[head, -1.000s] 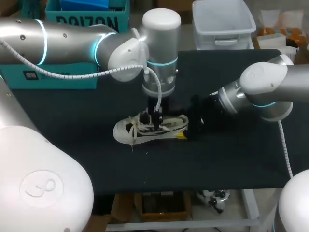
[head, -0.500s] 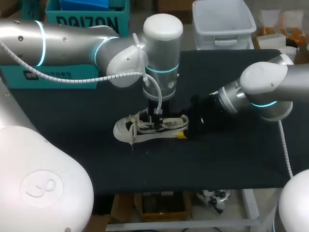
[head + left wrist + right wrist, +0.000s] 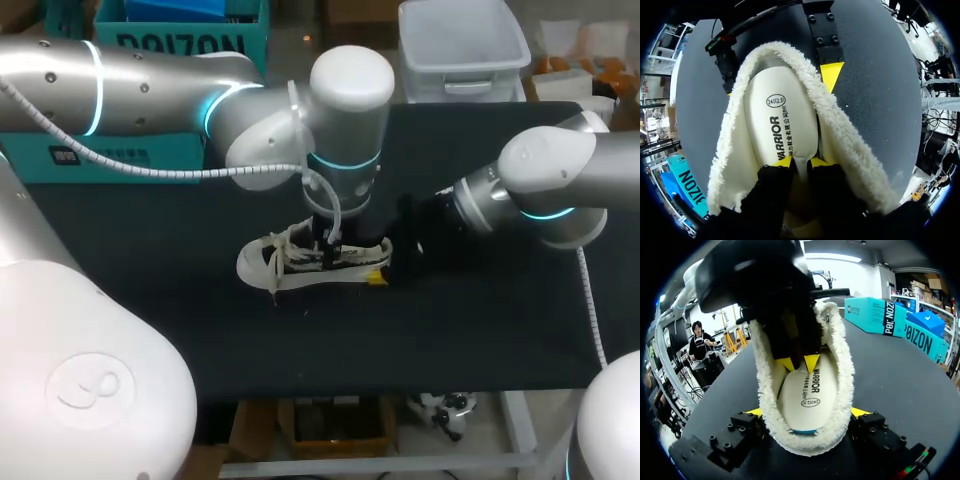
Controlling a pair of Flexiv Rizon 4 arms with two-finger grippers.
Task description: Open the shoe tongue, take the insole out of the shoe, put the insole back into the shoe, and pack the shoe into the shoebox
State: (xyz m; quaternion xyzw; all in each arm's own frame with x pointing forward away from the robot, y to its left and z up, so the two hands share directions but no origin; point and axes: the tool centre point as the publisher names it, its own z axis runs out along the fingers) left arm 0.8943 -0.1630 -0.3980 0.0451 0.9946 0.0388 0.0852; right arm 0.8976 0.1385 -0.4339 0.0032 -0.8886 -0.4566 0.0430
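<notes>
A white low-top shoe (image 3: pixel 285 266) with a fleecy lining (image 3: pixel 840 135) lies on its sole on the black table (image 3: pixel 450 330), toe to the left. Its cream insole (image 3: pixel 782 115) lies inside. My left gripper (image 3: pixel 335 245) comes down into the shoe's opening. Its yellow fingertips (image 3: pixel 784 161) pinch a raised fold of the insole (image 3: pixel 807 395) between them. My right gripper (image 3: pixel 385 268) stands wide at the heel. Its yellow pads (image 3: pixel 860 412) press the heel collar (image 3: pixel 840 365) from both sides.
A clear plastic bin (image 3: pixel 462 45) stands at the table's back edge. A teal box (image 3: pixel 110 150) sits at the back left. Bare black tabletop stretches in front of the shoe and to its left.
My left arm has shifted a little to the right, toward the heel, and its fingers have narrowed on the insole. The right arm and the shoe have hardly moved.
</notes>
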